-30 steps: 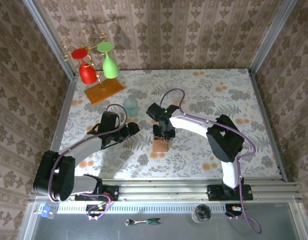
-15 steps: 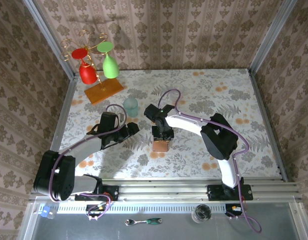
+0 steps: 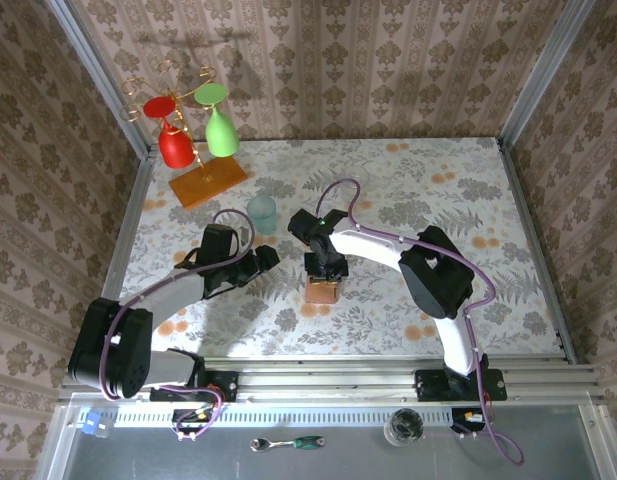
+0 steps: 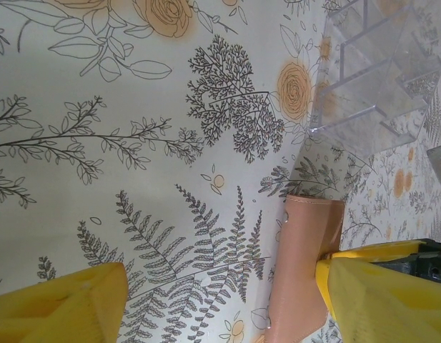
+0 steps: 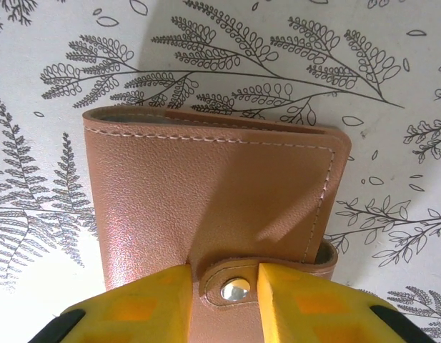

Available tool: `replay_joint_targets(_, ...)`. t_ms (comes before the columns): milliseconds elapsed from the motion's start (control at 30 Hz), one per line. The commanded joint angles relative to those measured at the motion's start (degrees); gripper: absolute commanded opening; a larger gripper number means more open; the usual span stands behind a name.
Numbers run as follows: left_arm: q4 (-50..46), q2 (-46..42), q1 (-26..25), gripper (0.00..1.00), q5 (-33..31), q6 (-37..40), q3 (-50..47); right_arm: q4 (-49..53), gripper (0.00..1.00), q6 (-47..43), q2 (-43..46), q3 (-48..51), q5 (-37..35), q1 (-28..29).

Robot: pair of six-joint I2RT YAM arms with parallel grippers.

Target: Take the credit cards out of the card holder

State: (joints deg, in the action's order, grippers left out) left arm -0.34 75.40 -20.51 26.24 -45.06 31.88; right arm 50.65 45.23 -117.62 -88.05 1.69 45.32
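Right gripper (image 5: 221, 300) at the snap tab (image 5: 231, 275)
Yellow fingers (image 5: 134, 311) stood part open on both sides of the tab; the closed brown card holder (image 5: 206, 179) lay on the fern-print table (image 5: 392, 143).

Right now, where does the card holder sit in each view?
Top external: the card holder lies mid-table, just on the near side of the right gripper.
Left wrist: lower right, beside a yellow finger.
Right wrist: centre of the picture, closed, its snap tab between the yellow fingers.
Shared landmark: the fern-printed tablecloth beneath it.
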Motion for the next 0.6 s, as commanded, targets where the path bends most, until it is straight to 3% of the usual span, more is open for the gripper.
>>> replay_joint_targets(0,0.51,0.67,0.47,0.75,1.09,-0.42,-0.24,2.22,0.29,1.08,-2.92,-0.46,-0.66,0.57)
replay_joint_targets(567,-0.43,2.16,-1.64,0.75,0.94,-0.76,1.84,-1.91,0.15,1.81,0.28,4.24,-0.38,0.28)
